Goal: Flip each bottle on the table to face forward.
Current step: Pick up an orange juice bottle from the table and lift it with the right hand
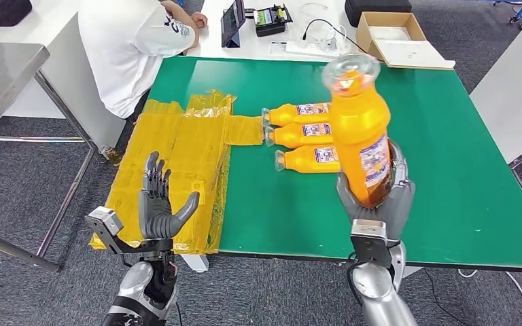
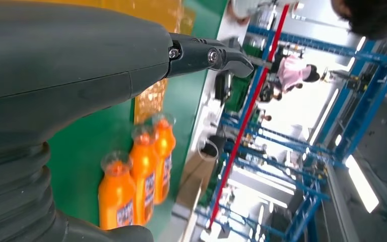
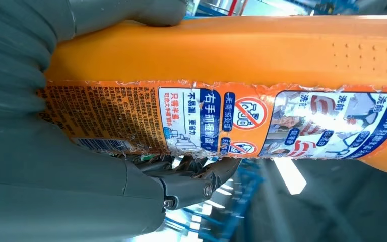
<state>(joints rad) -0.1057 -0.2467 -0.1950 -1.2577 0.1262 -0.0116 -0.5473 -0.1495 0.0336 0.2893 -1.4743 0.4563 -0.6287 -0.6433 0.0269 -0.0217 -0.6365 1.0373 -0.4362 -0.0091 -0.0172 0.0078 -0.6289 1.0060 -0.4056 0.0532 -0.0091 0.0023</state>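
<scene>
**Orange bottle raised over green table**

A green table carries three orange bottles laid side by side beside yellow sheets. An orange bottle is gripped upright by the right hand, fingers wrapped around its base. The left hand is held empty, fingers spread.
</scene>
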